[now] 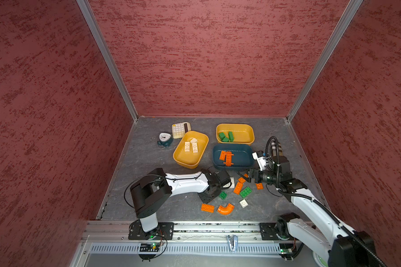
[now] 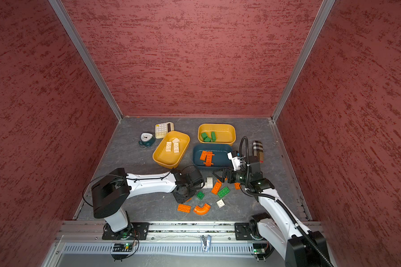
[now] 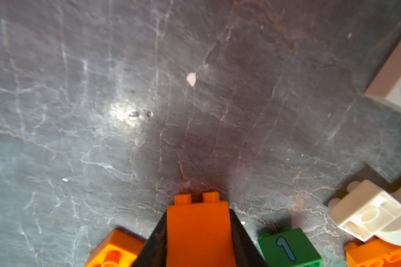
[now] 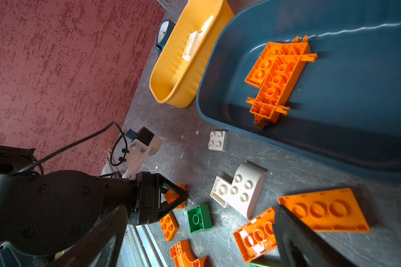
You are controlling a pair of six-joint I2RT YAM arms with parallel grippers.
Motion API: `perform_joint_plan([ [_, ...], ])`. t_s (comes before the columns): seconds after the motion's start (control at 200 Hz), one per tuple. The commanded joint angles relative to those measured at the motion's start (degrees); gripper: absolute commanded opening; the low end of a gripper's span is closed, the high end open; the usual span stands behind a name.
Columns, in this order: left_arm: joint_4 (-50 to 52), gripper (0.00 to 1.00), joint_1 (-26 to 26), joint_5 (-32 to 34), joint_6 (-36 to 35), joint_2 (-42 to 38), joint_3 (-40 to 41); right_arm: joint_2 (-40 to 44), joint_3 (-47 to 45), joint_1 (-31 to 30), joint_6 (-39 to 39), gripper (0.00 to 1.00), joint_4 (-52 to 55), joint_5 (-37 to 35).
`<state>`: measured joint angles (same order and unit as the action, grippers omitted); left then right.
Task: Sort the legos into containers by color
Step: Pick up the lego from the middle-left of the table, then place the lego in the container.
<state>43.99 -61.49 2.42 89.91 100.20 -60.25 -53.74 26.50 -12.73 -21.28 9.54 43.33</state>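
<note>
- left fingers [image 3: 154, 252]: closed on orange brick [image 3: 197, 222], close to surface [image 3: 148, 115], among loose legos.
- right fingers [image 4: 294, 240]: spread wide, empty, over loose pile beside teal tray [image 1: 243, 154].
- teal tray: holds orange pieces [image 1: 227, 158].
- near yellow tray [image 1: 188, 159]: holds white bricks [image 1: 191, 146].
- far yellow tray [image 1: 243, 134]: holds green bricks [image 1: 226, 136].
- loose on surface, both top views: orange elbow [image 1: 225, 208], orange long brick [image 1: 207, 207], green brick [image 1: 245, 191], white square brick [image 1: 243, 203].
</note>
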Motion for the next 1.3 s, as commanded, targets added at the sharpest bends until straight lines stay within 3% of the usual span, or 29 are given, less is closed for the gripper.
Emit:
perform_joint_plan([
  [0.0,0.7,0.25,0.4,0.3,-1.8,0.6,-0.1,0.6,-0.4,-0.5,0.2,0.99,0.2,0.0],
  [0.271,5.7,0.24,2.7,2.5,-7.5,-2.7,-1.5,0.0,0.0,-0.5,0.2,0.99,-0.2,0.2],
  [0.446,9.9,0.24,8.9,5.7,-21.5,-9.2,-3.8,-0.8,1.0,-0.4,-1.4,0.99,-3.6,2.3],
  [0.631,6.2,0.24,18.6,1.0,-38.9,-11.6,-7.8,-2.9,3.5,-0.6,-1.3,0.99,-4.9,2.3],
  [0.877,6.2,0.24,19.8,-2.1,-51.0,2.3,-26.8,-4.2,8.4,-0.6,1.8,0.99,-0.9,-3.9],
  [1.087,3.6,0.25,20.3,-4.6,-55.0,14.2,-38.6,-4.7,10.3,-0.5,3.8,0.99,1.6,-7.8],
  [1.298,5.7,0.27,20.8,-2.9,-57.7,24.4,-48.3,-4.4,11.3,-0.5,5.2,0.99,3.7,-9.9],
])
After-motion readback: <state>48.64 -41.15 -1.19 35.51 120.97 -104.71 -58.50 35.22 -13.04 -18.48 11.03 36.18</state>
